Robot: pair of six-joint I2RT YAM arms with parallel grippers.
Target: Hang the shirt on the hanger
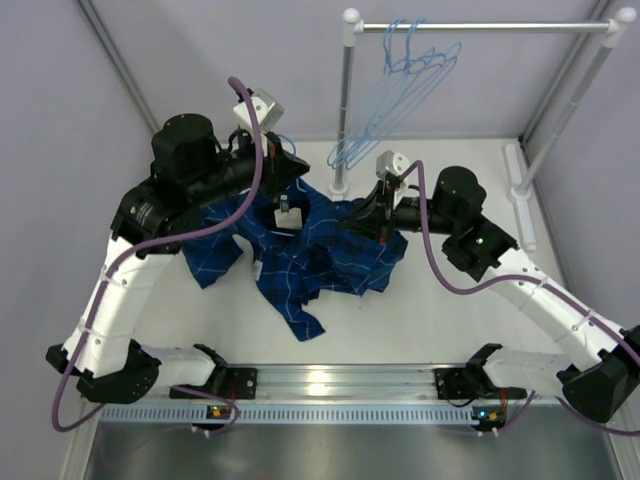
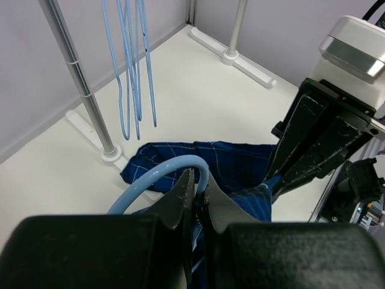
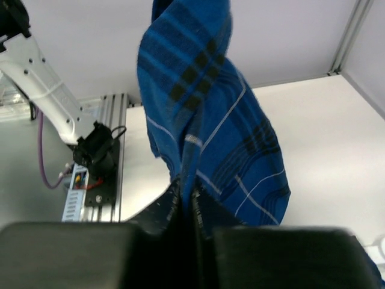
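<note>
The dark blue plaid shirt (image 1: pixel 300 255) hangs crumpled above the white table, its white neck label (image 1: pixel 287 216) facing up. My left gripper (image 1: pixel 298 172) sits at the shirt's far edge. In the left wrist view the gripper (image 2: pixel 201 180) is shut on the curved hook of a pale-blue hanger (image 2: pixel 171 167); the rest of the hanger is hidden. My right gripper (image 1: pixel 366 222) is shut on a fold of the shirt (image 3: pixel 204 108) at its right side and lifts it off the table. That gripper (image 3: pixel 186 194) pinches the cloth, and the pinched cloth also shows in the left wrist view (image 2: pixel 274 183).
Several more pale-blue hangers (image 1: pixel 395 90) hang on a white rail (image 1: pixel 480 27) at the back right, also in the left wrist view (image 2: pixel 132 66). The rail's left post (image 1: pixel 343 120) stands just behind the shirt. Its foot (image 2: pixel 111 153) is close to the left gripper. Grey walls enclose the table.
</note>
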